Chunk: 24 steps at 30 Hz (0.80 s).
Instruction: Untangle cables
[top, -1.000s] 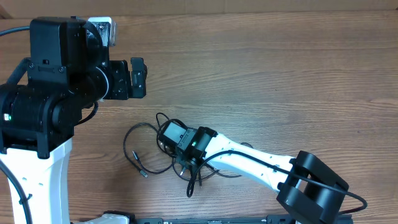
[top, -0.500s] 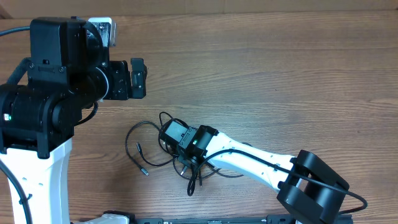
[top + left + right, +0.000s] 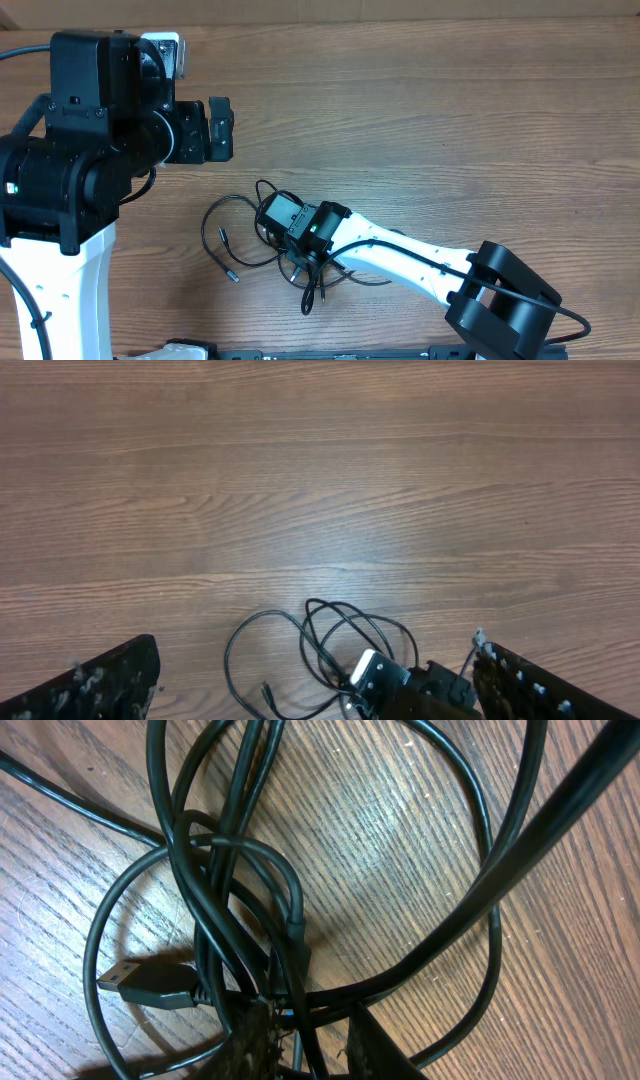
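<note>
Separating cables (image 3: 235,235) at lower centre was judged ongoing; right gripper's (image 3: 305,1045) grip undetermined, left gripper (image 3: 221,127) spread wide; a loop should be drawn out.

Robot lab bench: wood-grain table (image 3: 450,100)

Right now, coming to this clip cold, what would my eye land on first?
A tangle of thin black cables lies near the front middle of the wooden table, loops crossing one another. The right gripper is down in it, so close that its wrist view is all cable loops and one plug. The left gripper hangs off to the back left, its fingers spread wide, holding nothing.
</note>
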Tool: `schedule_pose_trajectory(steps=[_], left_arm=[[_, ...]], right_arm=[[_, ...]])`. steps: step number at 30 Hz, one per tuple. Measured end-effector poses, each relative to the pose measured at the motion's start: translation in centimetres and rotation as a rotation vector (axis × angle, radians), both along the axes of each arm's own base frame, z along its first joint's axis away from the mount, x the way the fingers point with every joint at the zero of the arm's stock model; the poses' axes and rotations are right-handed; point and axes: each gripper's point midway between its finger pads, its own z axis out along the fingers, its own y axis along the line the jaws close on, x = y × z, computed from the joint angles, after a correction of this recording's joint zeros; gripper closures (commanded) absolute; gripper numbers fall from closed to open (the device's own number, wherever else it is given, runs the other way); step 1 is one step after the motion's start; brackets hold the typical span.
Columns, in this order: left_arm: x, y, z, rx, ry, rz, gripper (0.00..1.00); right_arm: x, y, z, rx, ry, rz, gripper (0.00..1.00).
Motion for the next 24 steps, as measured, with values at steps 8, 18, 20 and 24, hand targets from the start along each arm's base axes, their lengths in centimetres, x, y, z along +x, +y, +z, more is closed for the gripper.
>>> schedule_pose_trajectory(steps=[8,18,20,24], left_arm=[[0.0,0.1,0.0,0.003,0.002,0.002,0.00],[0.0,0.1,0.0,0.003,0.002,0.002,0.00],[0.0,0.1,-0.1,0.005,0.002,0.004,0.00],[0.0,0.2,0.0,0.008,0.001,0.007,0.00]], right_arm=[[0.1,0.1,-0.7,0.016,-0.011,0.000,0.79],[-0.4,-1.3,-2.1,-0.016,0.011,-0.010,0.96],[-0.7,-1.8,-1.7,-0.045,0.030,-0.011,0.96],[0.0,-0.9,1.7,-0.038,0.031,-0.047,0.96]])
